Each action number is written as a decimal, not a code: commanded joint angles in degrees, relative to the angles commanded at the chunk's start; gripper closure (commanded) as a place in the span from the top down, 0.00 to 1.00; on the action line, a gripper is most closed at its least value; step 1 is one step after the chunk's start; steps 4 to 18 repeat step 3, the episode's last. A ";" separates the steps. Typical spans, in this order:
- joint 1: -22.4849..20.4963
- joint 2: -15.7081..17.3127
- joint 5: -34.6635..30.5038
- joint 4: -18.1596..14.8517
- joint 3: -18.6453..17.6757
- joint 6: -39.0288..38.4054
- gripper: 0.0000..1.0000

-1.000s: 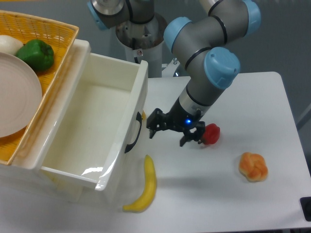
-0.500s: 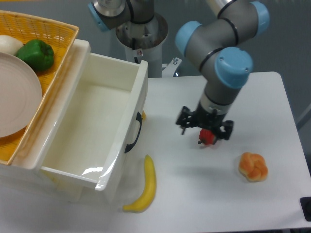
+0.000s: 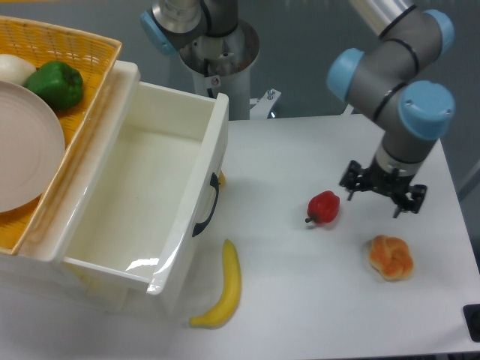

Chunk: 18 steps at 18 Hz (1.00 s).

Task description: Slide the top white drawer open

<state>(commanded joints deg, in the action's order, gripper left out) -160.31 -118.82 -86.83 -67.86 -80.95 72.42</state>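
The top white drawer [image 3: 154, 191] stands pulled far out of the cream cabinet, its deep box empty inside. Its curved black handle [image 3: 208, 211] faces right on the front panel. My gripper [image 3: 383, 194] hovers over the right side of the table, well away from the handle, between the red pepper and the table's right edge. Its two dark fingers [image 3: 351, 184] stand spread apart with nothing between them. The lower drawer is hidden under the open one.
A yellow wicker basket [image 3: 82, 67] on the cabinet holds a green pepper [image 3: 56, 84] and a plate [image 3: 26, 146]. On the table lie a banana [image 3: 224, 286], a red pepper [image 3: 323, 207] and an orange bun [image 3: 391, 257].
The arm has swung right across the table, from beside the drawer handle, over the red pepper, to the far right. The drawer has stayed open.
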 joint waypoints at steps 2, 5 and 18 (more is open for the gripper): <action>-0.26 -1.05 -0.53 2.63 0.09 0.18 1.00; -0.26 -1.23 -0.79 3.08 0.00 0.18 1.00; -0.26 -1.23 -0.79 3.08 0.00 0.18 1.00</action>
